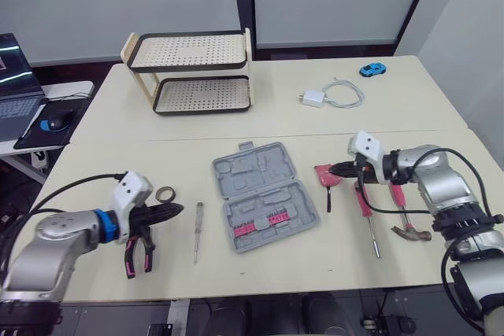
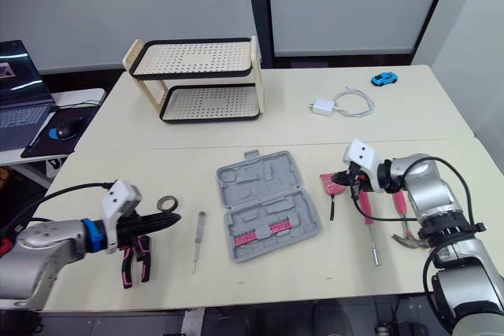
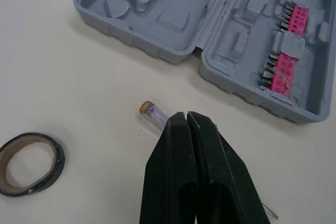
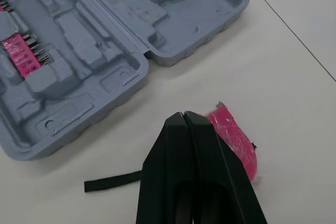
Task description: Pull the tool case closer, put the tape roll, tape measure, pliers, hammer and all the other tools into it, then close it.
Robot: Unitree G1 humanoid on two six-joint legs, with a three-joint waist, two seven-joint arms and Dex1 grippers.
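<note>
Open grey tool case (image 1: 264, 196) lay at frame centre, left tool (image 1: 175, 210) at lower left pressed together on nothing, near tape roll (image 1: 164, 193), right tool (image 1: 335, 169) likewise closed and empty, perhaps touching pink tape measure (image 1: 325, 176).

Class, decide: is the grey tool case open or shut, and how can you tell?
Open. The tool case lies spread flat, both moulded halves facing up, pink bits visible inside.
</note>
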